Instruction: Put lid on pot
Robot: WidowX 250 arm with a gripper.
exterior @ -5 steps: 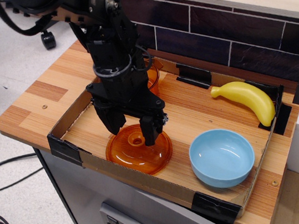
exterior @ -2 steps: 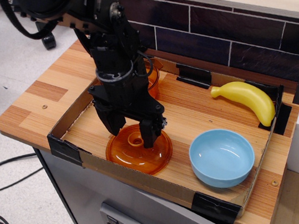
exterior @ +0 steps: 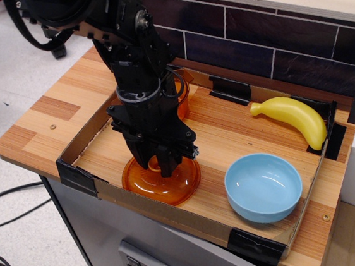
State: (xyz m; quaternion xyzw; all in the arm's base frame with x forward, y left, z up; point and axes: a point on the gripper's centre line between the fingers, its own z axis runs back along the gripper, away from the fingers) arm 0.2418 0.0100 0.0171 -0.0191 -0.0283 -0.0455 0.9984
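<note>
**Pincer closed over lid knob, lift pending**

Pincer (exterior: 158, 165): lowered onto the centre of the lid (exterior: 161, 180), fingers drawn in and apparently pinching the knob, which was hidden between them. Lid: lay flat at the near left of the cardboard tray (exterior: 193, 217) on the bench (exterior: 43, 122). Pot (exterior: 182, 94): stood behind the arm at the far left, mostly hidden. Blue bowl (exterior: 263, 186) near right; banana (exterior: 293, 119) far right. Risk: the smooth, small knob could slip out on lifting; the tilted lid might catch the pot rim.

One lid (exterior: 146, 186), one pot (exterior: 181, 93), one bowl (exterior: 263, 187), one banana (exterior: 292, 119).
</note>
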